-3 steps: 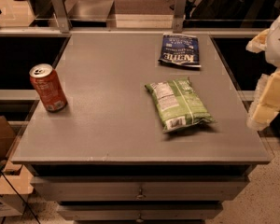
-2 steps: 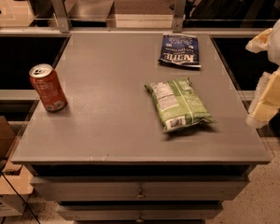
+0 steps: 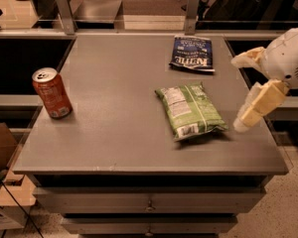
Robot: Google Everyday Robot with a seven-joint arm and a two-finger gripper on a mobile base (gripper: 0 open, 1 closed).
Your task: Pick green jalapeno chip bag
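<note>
The green jalapeno chip bag [image 3: 190, 110] lies flat on the grey table [image 3: 114, 133], right of centre, label panel up. My gripper [image 3: 237, 93] hangs over the table's right edge, just right of the bag and apart from it. Its two pale fingers are spread, one finger [image 3: 248, 58] level with the bag's far end and the other [image 3: 258, 105] reaching down to the bag's near right corner. The gripper is open and holds nothing.
A flat dark blue chip bag [image 3: 192, 53] lies at the back right of the table. A red soda can [image 3: 51, 92] stands near the left edge. Drawers [image 3: 149, 202] sit below the tabletop. A cardboard box [image 3: 2, 202] is on the floor at left.
My gripper has moved left, from beyond the table's right edge to close beside the green bag. The bags and can have not moved.
</note>
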